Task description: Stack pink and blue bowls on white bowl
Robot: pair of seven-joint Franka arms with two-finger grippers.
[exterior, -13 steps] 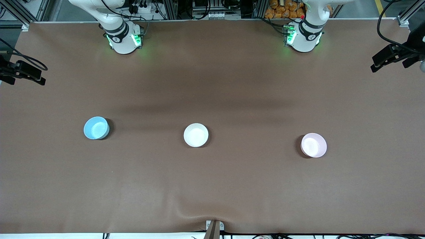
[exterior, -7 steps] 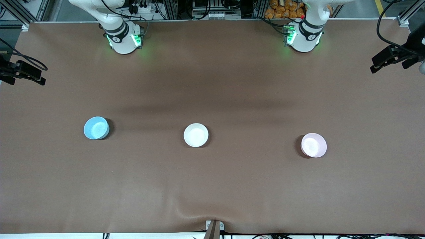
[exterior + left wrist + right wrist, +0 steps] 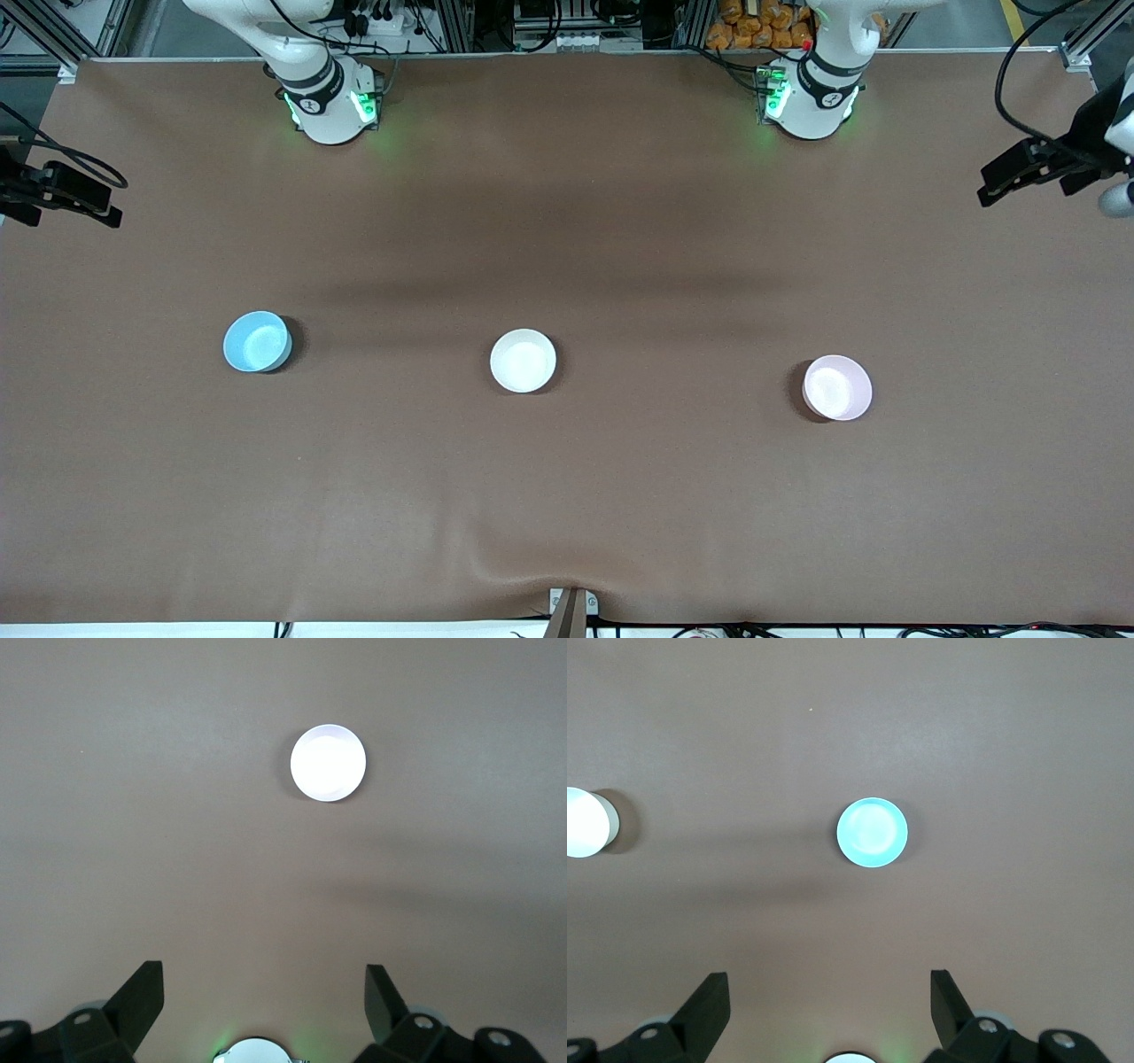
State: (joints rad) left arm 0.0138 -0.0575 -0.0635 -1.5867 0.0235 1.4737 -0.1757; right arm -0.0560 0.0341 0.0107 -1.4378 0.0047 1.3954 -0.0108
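1. Left gripper (image 3: 264, 1005) hangs high over the brown counter (image 3: 567, 496) at the left arm's end, jaws spread wide and holding nothing; its two black fingers (image 3: 142, 1001) frame bare counter in the left wrist view, with the pink bowl (image 3: 328, 762) well apart from them.
2. Right gripper (image 3: 829, 1005) hangs high over the right arm's end of the counter, jaws equally wide and empty; in the right wrist view its black fingers (image 3: 707, 1003) stand well apart from the blue bowl (image 3: 872, 832), and the white bowl (image 3: 586, 821) shows cut off at that picture's edge.
3. Nearest the front camera of the three bowls is the pink bowl (image 3: 837, 387), upright on the counter toward the left arm's end, empty.
4. Slightly farther from that camera, the white bowl (image 3: 523, 360) sits upright about midway between the other two, empty, nothing stacked on it.
5. Farther still by a little, the blue bowl (image 3: 257, 341) sits upright toward the right arm's end, empty.
6. All three bowls lie in a loose row, well apart from one another, none touching.
7. Farthest from the front camera, the two white arm bases (image 3: 332, 106) stand along the counter's edge, green lights glowing on each.
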